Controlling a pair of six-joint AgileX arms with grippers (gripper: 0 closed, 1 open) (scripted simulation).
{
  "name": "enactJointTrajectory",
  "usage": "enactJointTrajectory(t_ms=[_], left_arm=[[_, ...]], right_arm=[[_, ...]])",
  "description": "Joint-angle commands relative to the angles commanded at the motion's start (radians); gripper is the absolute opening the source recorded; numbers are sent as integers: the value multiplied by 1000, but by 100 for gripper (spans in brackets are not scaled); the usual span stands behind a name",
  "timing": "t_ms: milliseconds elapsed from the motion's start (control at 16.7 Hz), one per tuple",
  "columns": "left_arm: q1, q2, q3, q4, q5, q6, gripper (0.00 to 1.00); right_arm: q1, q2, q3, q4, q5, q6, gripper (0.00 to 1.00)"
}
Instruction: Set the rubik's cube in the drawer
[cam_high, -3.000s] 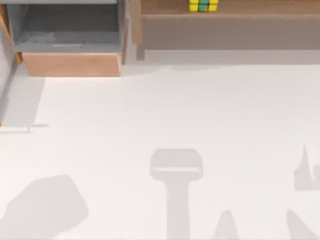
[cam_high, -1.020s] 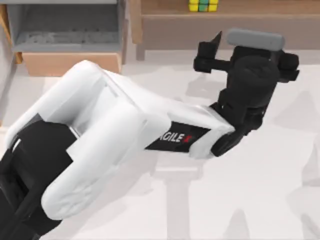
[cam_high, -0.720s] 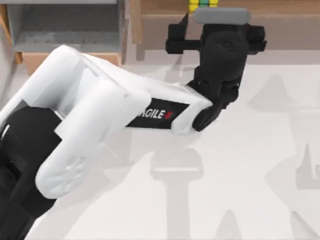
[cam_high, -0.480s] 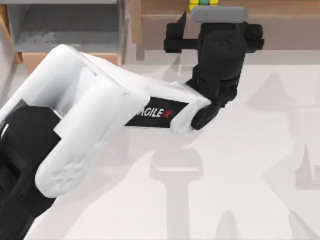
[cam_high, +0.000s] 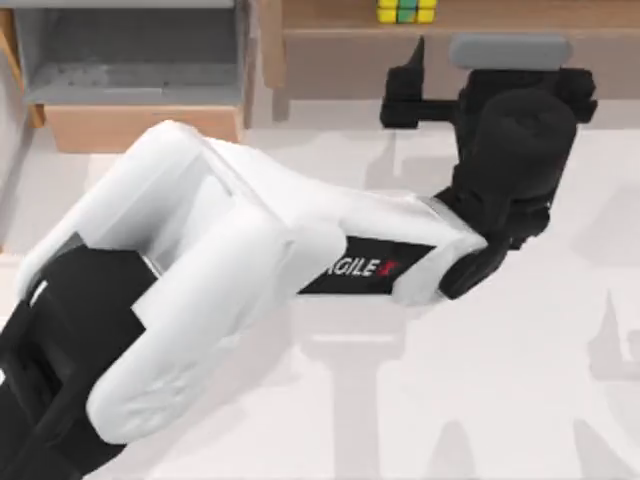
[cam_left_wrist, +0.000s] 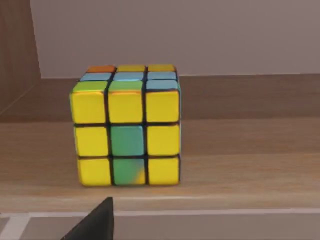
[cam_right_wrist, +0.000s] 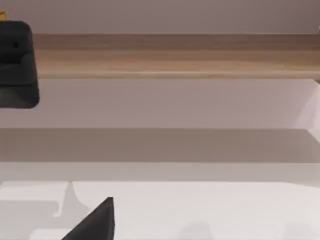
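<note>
The rubik's cube (cam_high: 407, 10), yellow and green tiles with dark lines, sits on the long brown shelf (cam_high: 500, 20) at the back. The left wrist view shows the rubik's cube (cam_left_wrist: 127, 127) close ahead, resting on the shelf board (cam_left_wrist: 240, 170), with one dark fingertip (cam_left_wrist: 97, 225) in front of it. My left gripper (cam_high: 495, 75) hovers open just before the shelf, a little right of the cube, holding nothing. The drawer (cam_high: 145, 125) stands pulled out at the back left, its grey floor (cam_high: 130, 60) bare. In the right wrist view, my right gripper's fingertip (cam_right_wrist: 95, 222) hangs over the white table.
My left arm's white links (cam_high: 220, 270) stretch across the table from the near left. The shelf's side post (cam_high: 270, 50) stands between drawer and shelf. In the right wrist view the shelf front (cam_right_wrist: 175, 55) runs across, with the left gripper's dark body (cam_right_wrist: 17, 65) farther off.
The left arm came into view and reached the shelf. In the last half second its gripper shifted right and slightly back from the shelf. The cube has not moved.
</note>
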Motion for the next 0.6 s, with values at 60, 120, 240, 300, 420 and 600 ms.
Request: enactJointTrajectory(t_ms=[60,120,240,300,420,600], left_arm=[[-49,-8,19,2,-51,30,100],[-100,-18,40,5,-103,63,100],[-208,-45,95,19,-214,159,100],[-264,-60,126,27,-270,213,100],[-369,-104,206,55,-376,364,100],[-500,-185,352,112,-510,644,100]], right_arm=[[0,0,0,0,0,0,100],[0,0,0,0,0,0,100],[0,0,0,0,0,0,100],[0,0,0,0,0,0,100],[0,0,0,0,0,0,100],[0,0,0,0,0,0,100]])
